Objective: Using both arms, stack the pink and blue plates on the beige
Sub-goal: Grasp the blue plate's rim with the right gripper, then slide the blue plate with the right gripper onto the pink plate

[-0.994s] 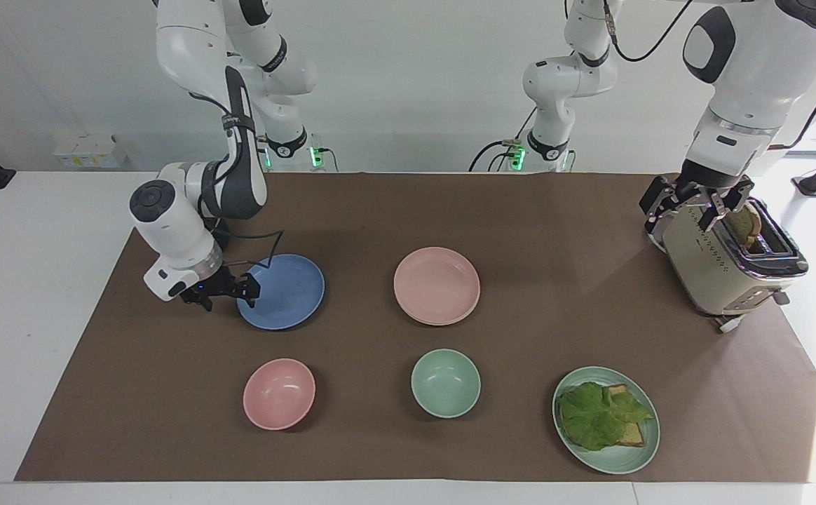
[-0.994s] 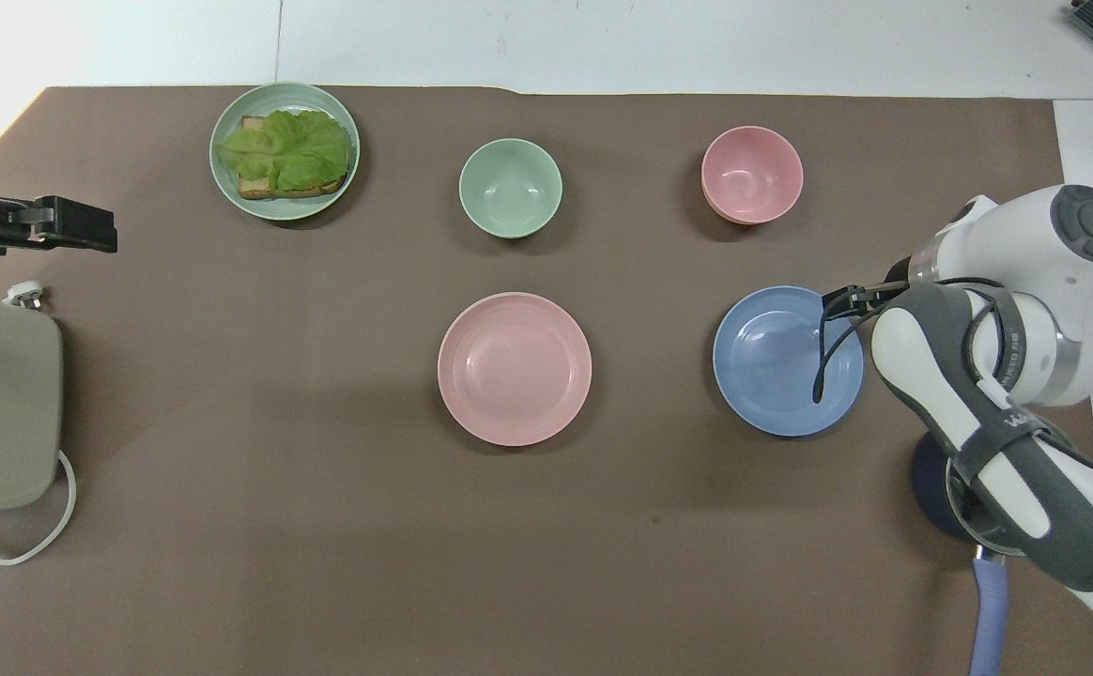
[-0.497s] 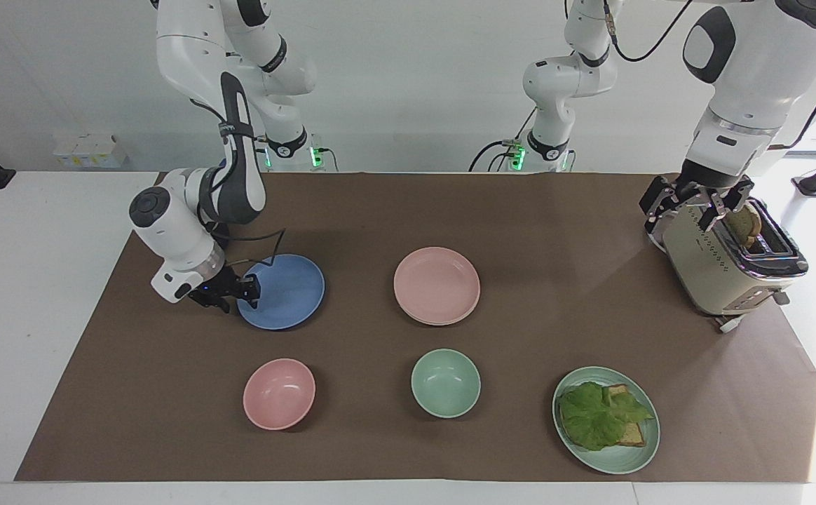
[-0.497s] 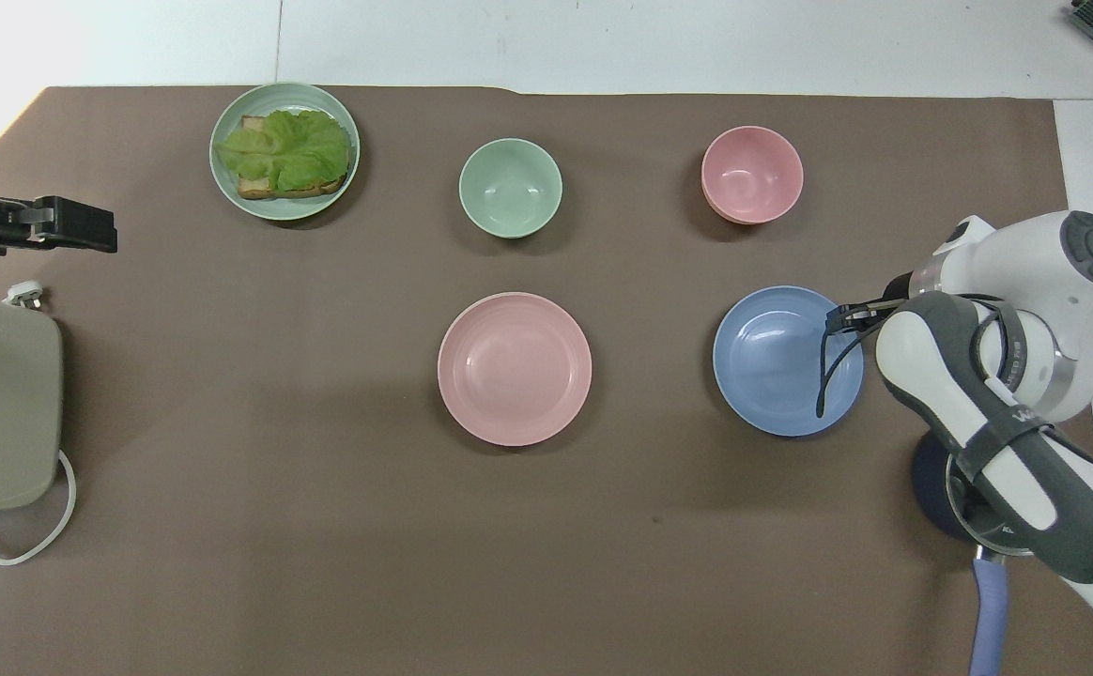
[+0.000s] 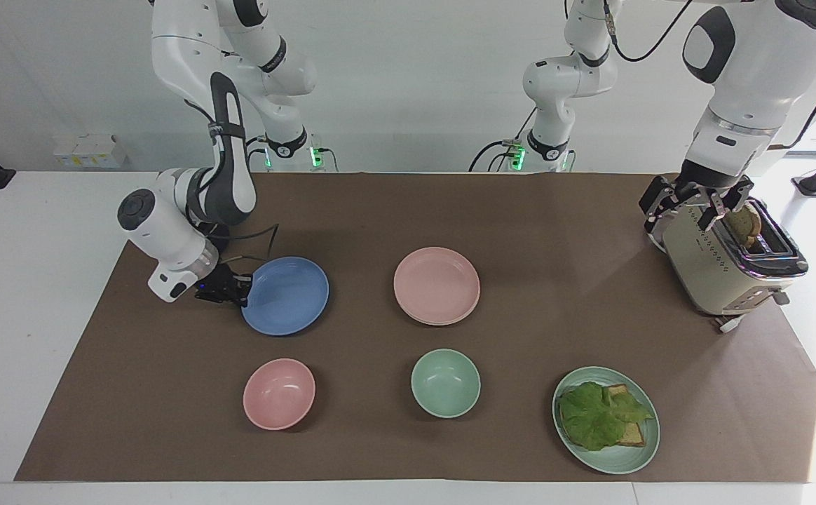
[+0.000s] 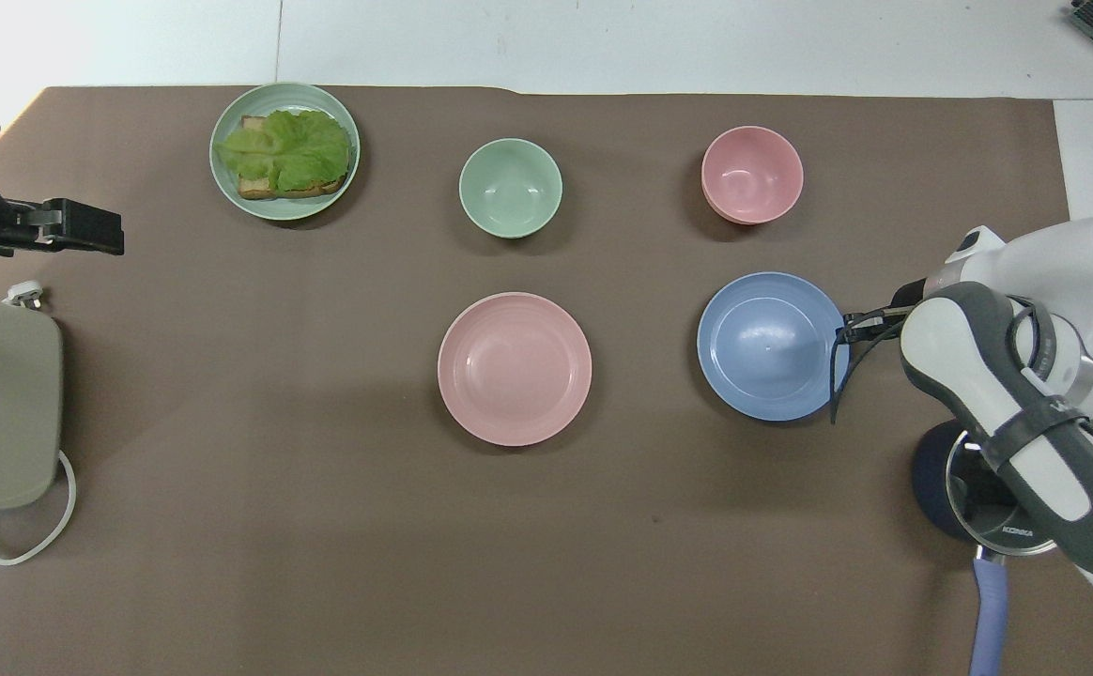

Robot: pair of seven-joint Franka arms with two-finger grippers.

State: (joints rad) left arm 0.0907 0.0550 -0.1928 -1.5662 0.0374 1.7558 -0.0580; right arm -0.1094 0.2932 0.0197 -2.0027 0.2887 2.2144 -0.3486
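A: Facing view: the right gripper pinches the blue plate by its rim, tilted, at the right arm's end. The left gripper waits spread wide over the toaster.

B: Overhead: the blue plate is round, no long axis; next, probably carry it onto the pink plate.

A periwinkle blue plate and a pale pink plate sit on a plain brown cover over the white worktop. Farther from the robots than the pink plate are a mint green bowl and a pink bowl. A pale green plate carries bright green lettuce on tan bread. The toaster is cream with dotted holes and black slots. Both arms are white with grey-black joints.
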